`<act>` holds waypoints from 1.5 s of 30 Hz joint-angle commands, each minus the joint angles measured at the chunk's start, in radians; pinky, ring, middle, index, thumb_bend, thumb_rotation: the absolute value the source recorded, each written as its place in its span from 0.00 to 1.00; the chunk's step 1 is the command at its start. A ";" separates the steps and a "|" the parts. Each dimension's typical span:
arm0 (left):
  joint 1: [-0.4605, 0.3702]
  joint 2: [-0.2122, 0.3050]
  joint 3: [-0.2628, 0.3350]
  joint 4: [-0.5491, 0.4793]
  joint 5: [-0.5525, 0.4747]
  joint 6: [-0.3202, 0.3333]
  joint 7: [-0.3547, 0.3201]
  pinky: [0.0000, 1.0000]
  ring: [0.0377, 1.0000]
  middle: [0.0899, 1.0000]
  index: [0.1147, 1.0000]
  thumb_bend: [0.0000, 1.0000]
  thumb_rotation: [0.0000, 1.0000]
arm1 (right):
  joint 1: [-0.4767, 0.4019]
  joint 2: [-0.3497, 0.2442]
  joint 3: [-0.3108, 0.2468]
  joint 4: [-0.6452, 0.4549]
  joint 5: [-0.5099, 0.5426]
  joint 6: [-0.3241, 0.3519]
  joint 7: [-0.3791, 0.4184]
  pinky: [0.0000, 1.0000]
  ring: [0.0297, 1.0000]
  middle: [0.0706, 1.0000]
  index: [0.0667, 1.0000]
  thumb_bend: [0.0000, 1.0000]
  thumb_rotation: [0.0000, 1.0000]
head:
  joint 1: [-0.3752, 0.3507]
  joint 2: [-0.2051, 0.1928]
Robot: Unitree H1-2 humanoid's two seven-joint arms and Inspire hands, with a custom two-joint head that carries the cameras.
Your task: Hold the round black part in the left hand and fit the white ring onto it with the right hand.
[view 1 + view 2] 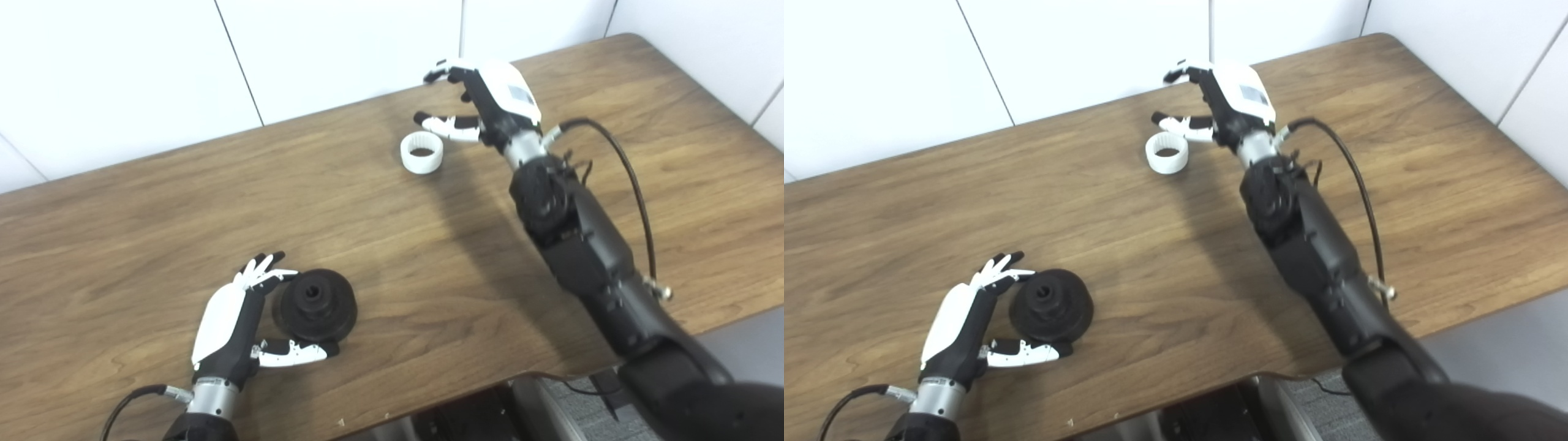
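Near the table's (429, 257) front edge, at the left, the left hand (236, 324) is lying low with its fingers (264, 271) and thumb (294, 353) spread wide, cupping the black part (315, 304) from its left side. The fingers are reaching to the part's far-left rim and the thumb is lying along its near rim; whether they are pressing it I cannot tell, and the part is sitting on the wood, not lifted. The part is a round stepped disc resting flat, its axis pointing up, with a raised hub and a centre hole facing the ceiling.

Well apart, toward the far side, the ring (421, 152) is lying flat too, its opening facing up. Just beside it on the right, the right hand (484, 101) is hanging open, fingers curled above and thumb (446, 125) stretching out well above the ring, holding nothing. A black cable (631, 177) is looping along the right forearm. Bare wood is lying between ring and part.
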 commanded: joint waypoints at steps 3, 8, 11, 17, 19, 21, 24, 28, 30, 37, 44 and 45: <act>-0.016 0.006 0.004 -0.025 0.007 -0.004 0.001 1.00 1.00 0.95 0.53 0.86 0.24 | -0.107 -0.051 0.012 0.067 0.009 -0.030 0.026 0.69 0.85 0.87 0.80 0.59 0.43 | 0.000 0.001; -0.013 0.001 0.005 -0.026 0.007 -0.004 0.004 1.00 1.00 0.95 0.53 0.87 0.23 | -0.142 -0.088 0.049 0.142 0.032 -0.014 0.120 0.79 0.94 0.96 0.90 0.72 0.56 | 0.006 0.004; -0.010 -0.001 0.006 -0.029 0.008 -0.003 0.005 1.00 1.00 0.95 0.53 0.86 0.23 | -0.146 -0.109 0.069 0.160 0.040 -0.019 0.165 0.83 0.96 0.98 0.92 0.85 0.65 | 0.009 0.004; -0.009 -0.005 0.008 -0.030 0.008 -0.001 0.005 1.00 1.00 0.95 0.53 0.86 0.23 | -0.151 -0.155 0.111 0.159 0.058 -0.012 0.285 0.90 1.00 1.00 0.96 1.00 0.76 | 0.013 0.007; -0.009 -0.006 0.008 -0.029 0.011 -0.001 0.006 1.00 1.00 0.95 0.53 0.86 0.24 | -0.150 -0.167 0.118 0.150 0.073 -0.012 0.328 0.92 1.00 1.00 0.95 1.00 0.77 | 0.015 0.008; -0.009 -0.007 0.007 -0.028 0.012 -0.002 0.007 1.00 1.00 0.95 0.53 0.86 0.24 | -0.148 -0.172 0.119 0.144 0.084 -0.007 0.353 0.92 1.00 1.00 0.94 1.00 0.76 | 0.017 0.008; -0.008 -0.006 0.007 -0.025 0.013 -0.004 0.007 1.00 1.00 0.95 0.53 0.86 0.24 | -0.138 -0.176 0.121 0.131 0.095 0.008 0.382 0.93 1.00 1.00 0.93 1.00 0.74 | 0.018 0.009; -0.008 -0.005 0.008 -0.023 0.014 -0.005 0.009 1.00 1.00 0.95 0.54 0.86 0.25 | -0.124 -0.174 0.119 0.126 0.103 0.015 0.393 0.92 1.00 1.00 0.91 1.00 0.73 | 0.022 0.011; -0.007 -0.006 0.008 -0.022 0.013 -0.005 0.010 1.00 1.00 0.95 0.54 0.86 0.25 | -0.118 -0.172 0.119 0.125 0.106 0.019 0.398 0.92 1.00 1.00 0.91 1.00 0.74 | 0.022 0.011; -0.005 -0.009 0.010 -0.025 0.014 -0.003 0.012 1.00 1.00 0.95 0.53 0.87 0.25 | -0.101 -0.157 0.124 0.127 0.107 0.023 0.393 0.96 1.00 1.00 0.91 1.00 0.73 | 0.029 0.015; -0.007 -0.008 0.008 -0.020 0.016 -0.005 0.010 1.00 1.00 0.95 0.54 0.87 0.25 | -0.074 -0.116 0.133 0.144 0.061 0.009 0.300 0.94 1.00 1.00 0.89 1.00 0.68 | 0.033 0.019; -0.007 -0.009 0.008 -0.021 0.017 -0.004 0.010 1.00 1.00 0.95 0.54 0.87 0.25 | -0.068 -0.108 0.134 0.144 0.051 0.011 0.280 0.94 1.00 1.00 0.88 1.00 0.67 | 0.035 0.019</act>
